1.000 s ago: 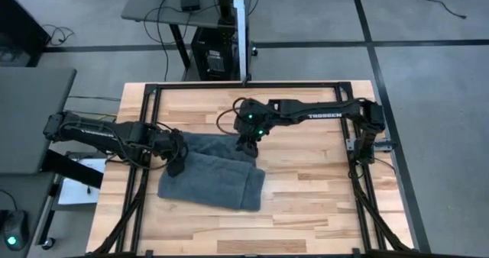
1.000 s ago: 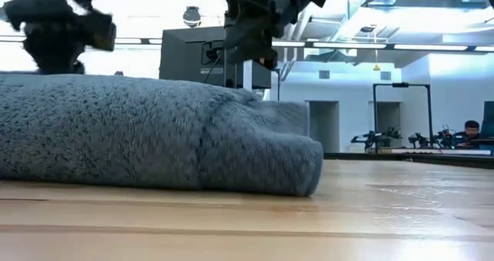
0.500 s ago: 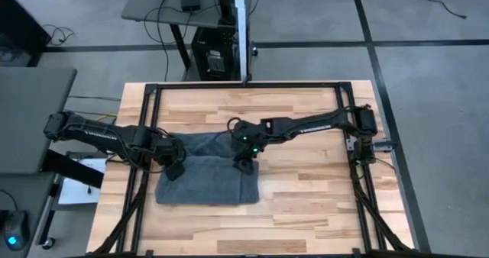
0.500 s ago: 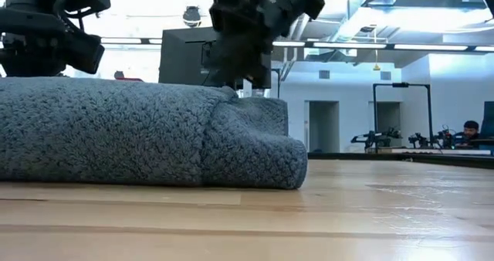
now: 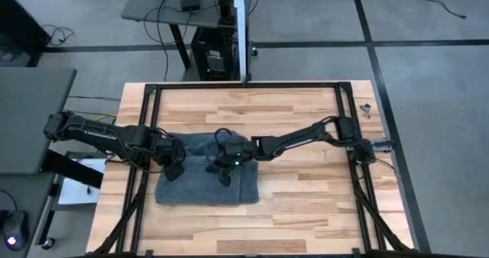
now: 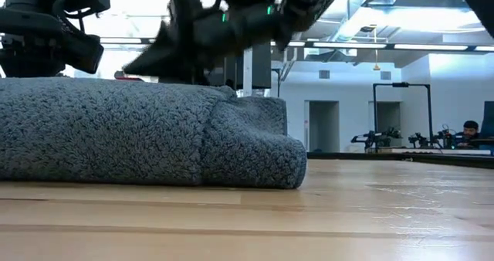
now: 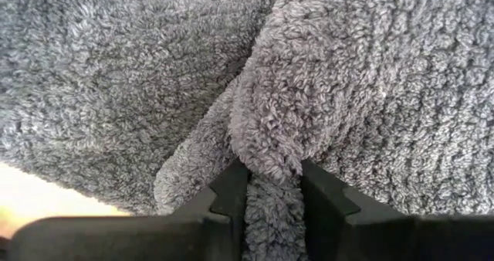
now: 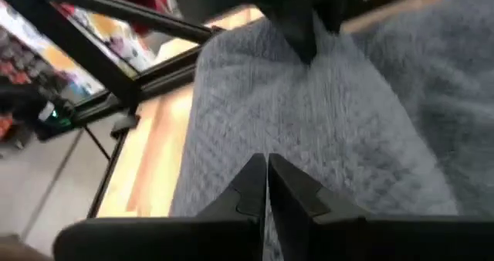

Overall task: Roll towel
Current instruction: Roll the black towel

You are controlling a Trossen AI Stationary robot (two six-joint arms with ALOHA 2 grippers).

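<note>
The dark grey towel (image 5: 202,189) lies folded into a thick pad on the left half of the wooden table, its rounded right end (image 6: 285,157) resting on the wood. My left gripper (image 5: 174,170) stands at the towel's left part, pointing steeply down, shut on a ridge of cloth (image 7: 270,149). My right gripper (image 5: 223,174) reaches in from the right, slanting down over the towel's middle. Its fingers (image 8: 267,168) are shut with nothing between them. Whether their tips touch the towel (image 8: 347,137) I cannot tell. My left gripper pinches a raised fold of the towel (image 7: 272,185) between its two fingers (image 7: 231,195), on the towel's top side near its left end. The fingers come from above, pointing steeply down. The rest of the towel lies slack on the table.
A black metal frame (image 5: 145,136) runs around the table top. Bare wood (image 5: 313,182) lies to the right of the towel and along the near edge. Beyond the table the low view shows a room with a person (image 6: 471,128) far off.
My right gripper has swung down and toward the table's left and near edges, from the towel's far right corner to above its middle, tipping more level. The towel's near right corner has drawn in toward the left, so its outline is squarer.
</note>
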